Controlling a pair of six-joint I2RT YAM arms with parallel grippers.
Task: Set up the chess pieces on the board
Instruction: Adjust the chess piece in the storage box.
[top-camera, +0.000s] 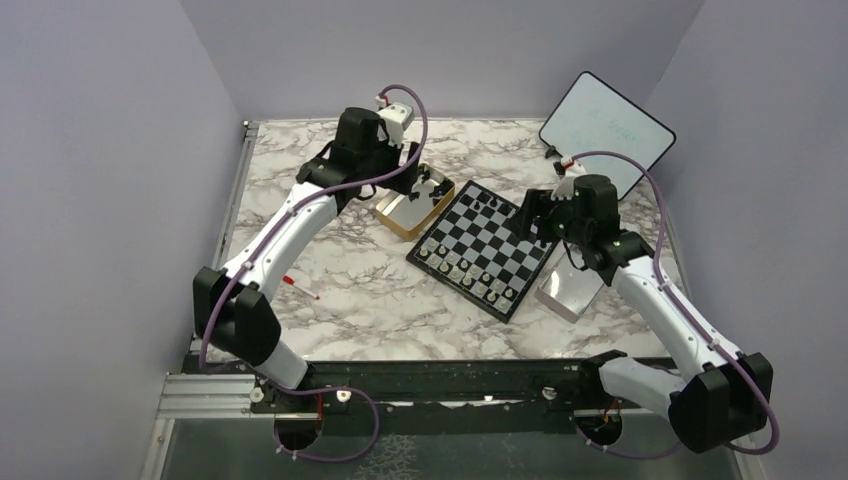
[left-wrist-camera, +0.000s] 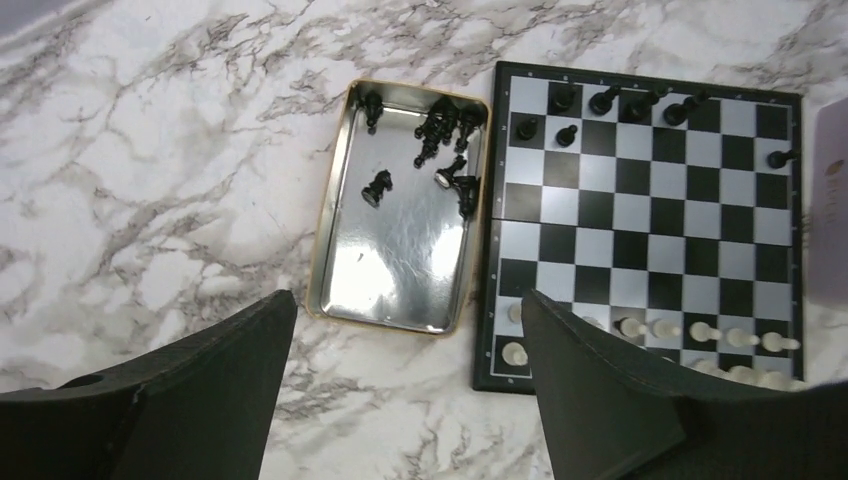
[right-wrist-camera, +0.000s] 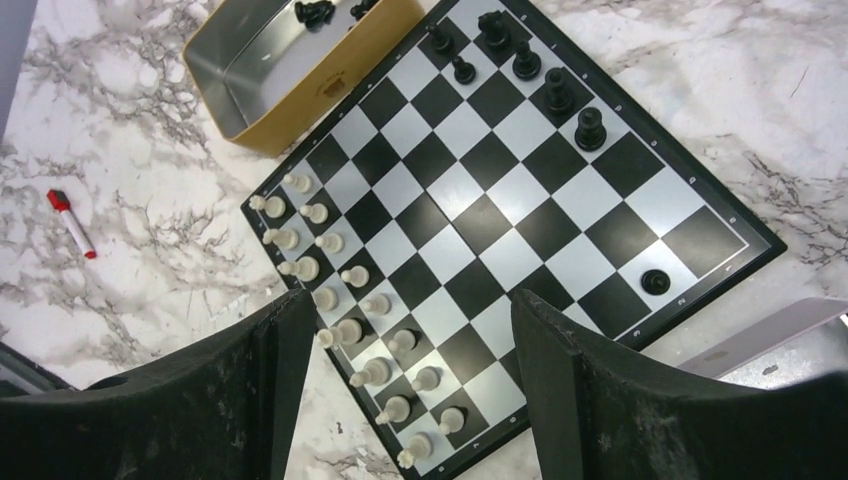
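Hovering spread over the tin (left-wrist-camera: 400, 262), the left gripper (left-wrist-camera: 408, 300) next needed a loose piece (left-wrist-camera: 377, 187), possibly a knight; right gripper (right-wrist-camera: 410, 300) likewise spread.

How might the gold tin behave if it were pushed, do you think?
The tin looks thin-walled and mostly empty, so probably light and quick to slide on the marble tabletop. The loose black pieces inside would likely roll. It sits close beside the board, so a push might shift that too.
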